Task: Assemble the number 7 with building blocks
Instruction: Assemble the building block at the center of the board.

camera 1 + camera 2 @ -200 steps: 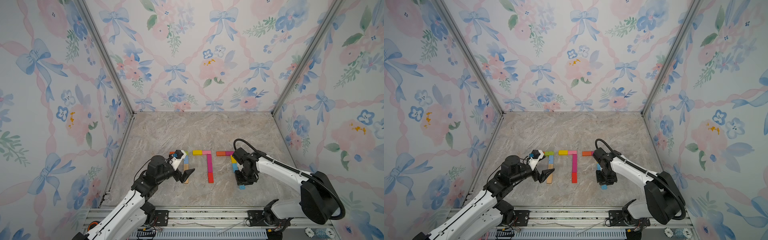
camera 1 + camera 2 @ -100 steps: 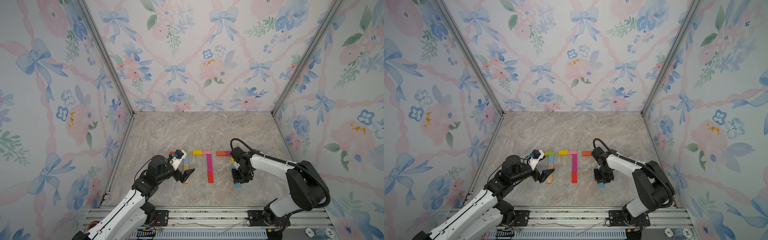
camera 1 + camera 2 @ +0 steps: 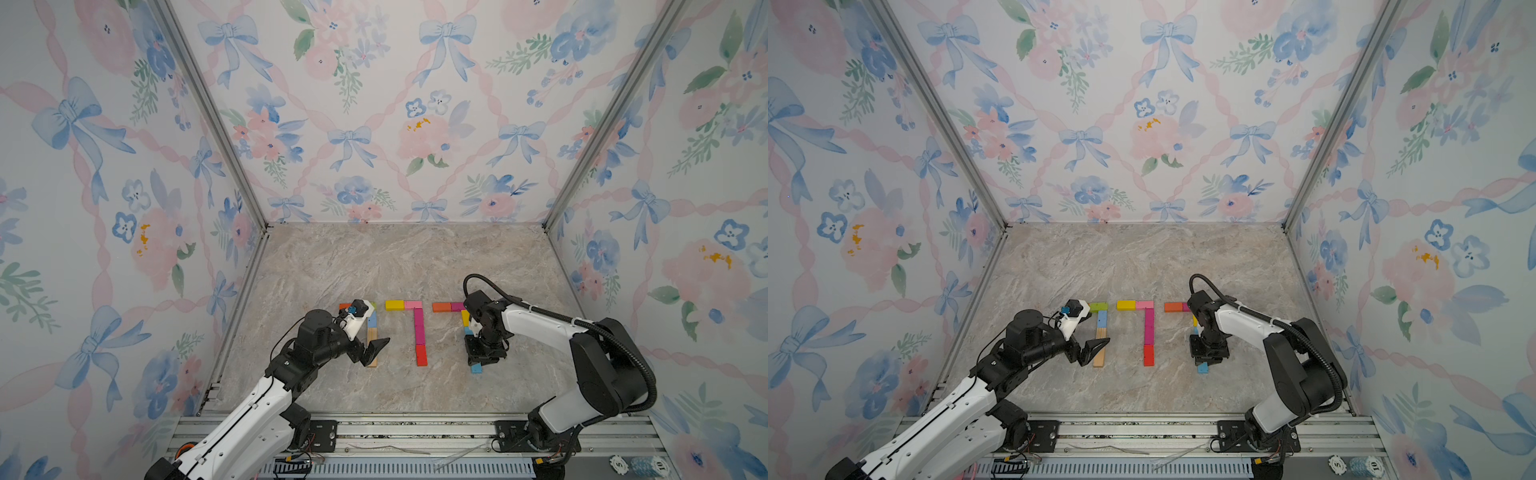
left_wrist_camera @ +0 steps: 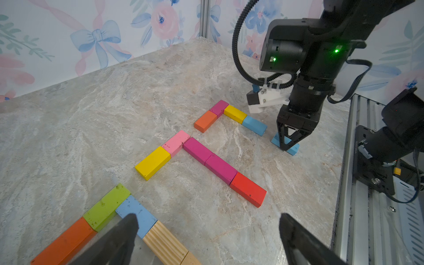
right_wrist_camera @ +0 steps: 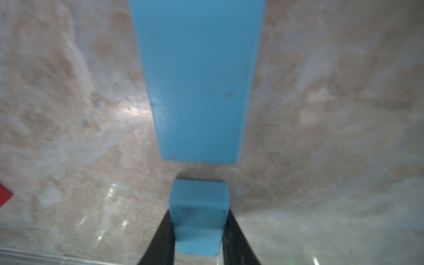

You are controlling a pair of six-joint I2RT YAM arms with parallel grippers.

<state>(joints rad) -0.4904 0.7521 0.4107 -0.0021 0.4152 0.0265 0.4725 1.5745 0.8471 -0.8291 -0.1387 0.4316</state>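
Pinching the loose blue block across its narrow width with the right gripper, jaws pressed on both long sides, block lying flat on the surface. Holding it end-on to the second blue block, small gap between, apparently to line it up as the last piece of that stem. Reading the yellow block, magenta block and orange block beyond as the rest of this 7, the one nearest the surface's right edge. Noting the left gripper spread wide and empty above the wood block of the 7 nearest the left edge, probably parked clear of the work. Counting a third 7 between them, judged complete, ending in a red block. Placing all three in a row toward the front edge.
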